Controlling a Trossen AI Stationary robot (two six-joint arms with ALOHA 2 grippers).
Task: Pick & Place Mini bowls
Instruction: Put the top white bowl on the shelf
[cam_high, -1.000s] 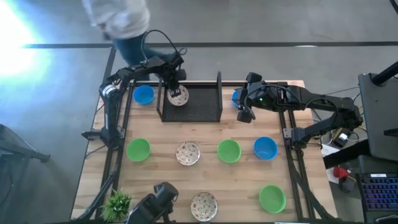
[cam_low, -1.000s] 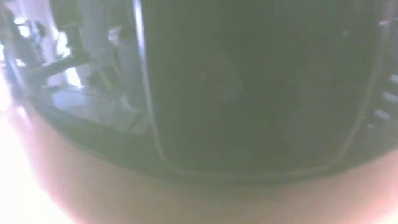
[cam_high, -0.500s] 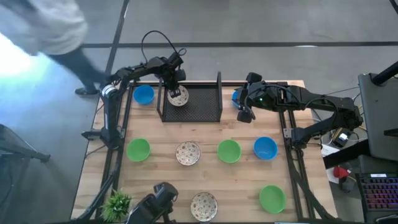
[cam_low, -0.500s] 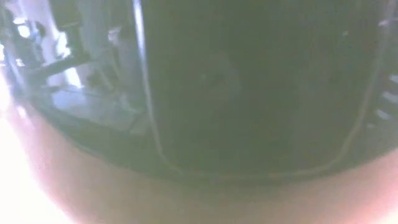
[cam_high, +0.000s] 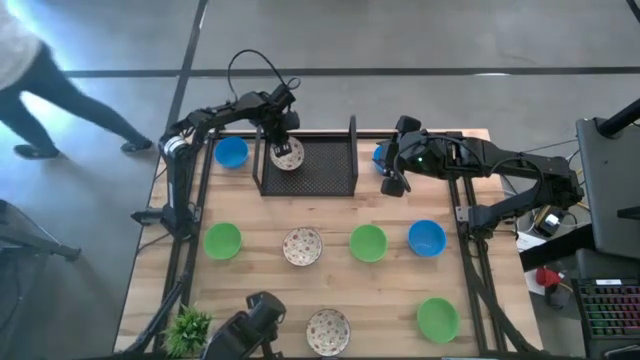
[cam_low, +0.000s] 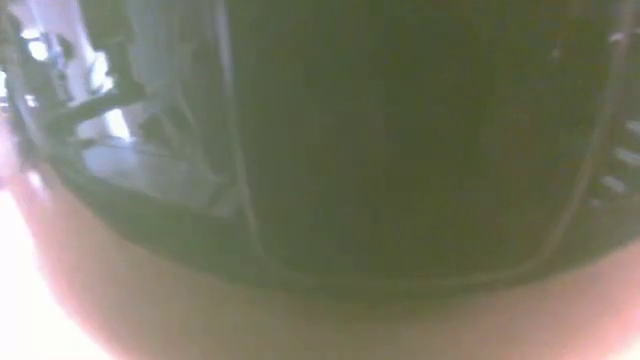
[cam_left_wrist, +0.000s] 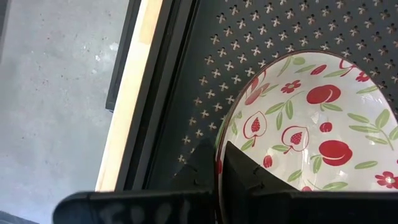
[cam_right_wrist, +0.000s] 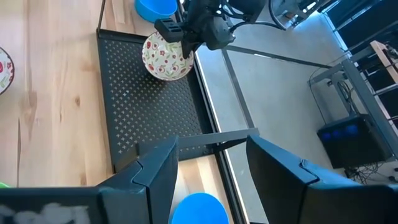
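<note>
Left gripper (cam_high: 283, 143) pinched shut on the rim of a white patterned bowl (cam_high: 288, 156), seen close up in the left wrist view as red fruit and green leaves on white (cam_left_wrist: 311, 124). Bowl sitting in the black tray (cam_high: 320, 175), right under the gripper, at the tray's far left corner. Dark fingers (cam_left_wrist: 242, 177) clamped on the bowl's edge, the tray's holey floor (cam_left_wrist: 211, 81) just beside them. Left arm stretched out from the table's left side and bent over the tray's far rim, wrist pointing down.

Blue bowl (cam_high: 231, 152) just beside that gripper, outside the tray on its left.

Right gripper (cam_high: 392, 172) hanging over another blue bowl (cam_high: 380, 155), just outside the tray on its right. Fingers (cam_right_wrist: 155, 171) partly open, nothing between them, the blue bowl (cam_right_wrist: 199, 208) below the gap. Right arm reaching in from the table's right side, held high above the table near the far edge.

Farther from both grippers, a row across the middle of the table (cam_high: 480, 300): green bowl (cam_high: 222, 240), patterned bowl (cam_high: 302, 246), green bowl (cam_high: 368, 242), blue bowl (cam_high: 427, 238). Nearer the front edge, one more patterned bowl (cam_high: 328, 330) and one more green bowl (cam_high: 438, 318). Small spiky plant (cam_high: 188, 326) at the front left corner.

Low view only dark and blurry, nothing clear to tell.

Legs of a person (cam_high: 60, 95) on the floor, well away past the table's left side.
</note>
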